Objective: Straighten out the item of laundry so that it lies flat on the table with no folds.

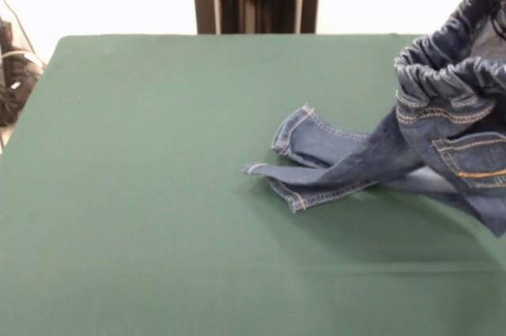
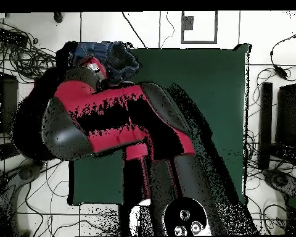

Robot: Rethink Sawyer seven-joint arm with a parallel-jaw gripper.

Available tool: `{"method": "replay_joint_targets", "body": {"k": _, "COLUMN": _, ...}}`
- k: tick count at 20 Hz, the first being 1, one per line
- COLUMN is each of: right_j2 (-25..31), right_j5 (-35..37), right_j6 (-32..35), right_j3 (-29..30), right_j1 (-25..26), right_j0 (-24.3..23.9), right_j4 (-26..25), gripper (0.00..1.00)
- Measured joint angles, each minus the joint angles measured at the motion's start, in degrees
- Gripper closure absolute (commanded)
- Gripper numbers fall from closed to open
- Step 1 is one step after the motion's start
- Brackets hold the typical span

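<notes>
Jeans [image 1: 371, 158]: small blue denim pair with orange stitching, seen at the right side of the front view, half raised and half resting. The elastic waistband [image 1: 451, 55] is held up in the air at the right edge, gathered and bunched, with a back pocket [image 1: 474, 158] hanging just below it. From there the cloth slopes down and to the left until the two legs reach the table [image 1: 158, 194].

Legs: both lie on the green cloth, crossed and folded over one another. The cuffs [image 1: 296, 126] point left, toward the table's middle. The long axis is therefore judged to run from the lifted waistband at the right down to the cuffs at the left.

Gripper: its fingertips are not clearly made out. In the front view the lift point lies beyond the right edge. In the overhead view the red and black arm [image 2: 107, 117] reaches right to it, and only a patch of denim [image 2: 110, 55] shows past the arm near the table's far left corner. The gripper is closed on the jeans, and the hanging waistband shows the garment is carried from above.

Judgement: the waistband end is with the arm and the legs trail away from it. A drag away from the cuffs, along that axis, would likely be needed to draw the legs out straight. Folds at the legs are not yet undone.
</notes>
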Motion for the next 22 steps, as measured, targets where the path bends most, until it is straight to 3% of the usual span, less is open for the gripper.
{"method": "replay_joint_targets", "body": {"k": 13, "right_j2": 0.34, "right_j5": -0.60, "right_j6": 0.00, "right_j3": 0.43, "right_j1": -0.71, "right_j0": 7.04, "right_j4": -0.21, "gripper": 1.00}}
{"method": "replay_joint_targets", "body": {"k": 22, "right_j2": -1.13, "right_j5": 1.50, "right_j6": 0.01, "right_j3": -3.02, "right_j1": -0.42, "right_j0": 17.03, "right_j4": -0.20, "gripper": 1.00}}
